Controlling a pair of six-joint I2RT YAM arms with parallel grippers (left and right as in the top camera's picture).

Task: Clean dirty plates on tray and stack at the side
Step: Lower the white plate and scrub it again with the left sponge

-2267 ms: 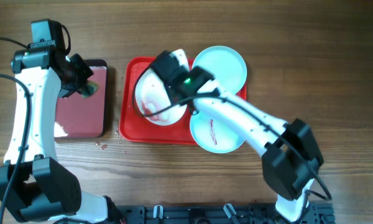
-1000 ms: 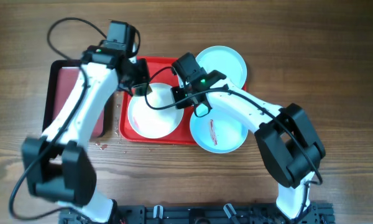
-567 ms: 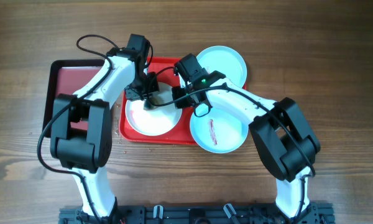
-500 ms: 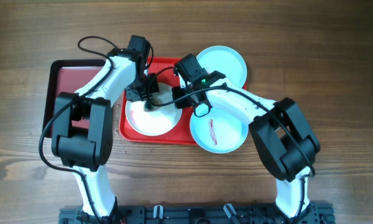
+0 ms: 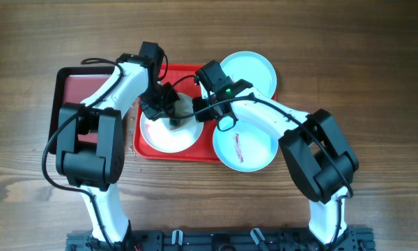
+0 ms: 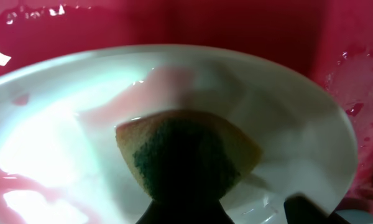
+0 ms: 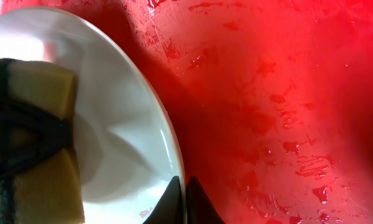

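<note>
The white plate [image 5: 161,137] lies on the red tray [image 5: 184,70]. My left gripper [image 5: 171,113] is shut on a yellow and green sponge [image 5: 175,123] and presses it on the plate. The left wrist view shows the sponge [image 6: 186,152] on the wet white plate [image 6: 286,124], with pink smears at the left. My right gripper [image 5: 199,114] is shut on the plate's right rim; in the right wrist view its fingertips [image 7: 185,198] pinch the rim [image 7: 165,137]. Two light blue plates [image 5: 254,70] [image 5: 249,152] overlap the tray's right edge; the nearer one has a red smear.
A black-rimmed tray with maroon inside [image 5: 80,104] lies left of the red tray. Red drops spot the wood by the red tray's front left corner [image 5: 118,164]. The tray's floor is wet in the right wrist view [image 7: 267,93].
My left arm came over from the maroon tray with the sponge and set it on the white plate, then slid it a little right and toward me. My right gripper stayed on the rim.
</note>
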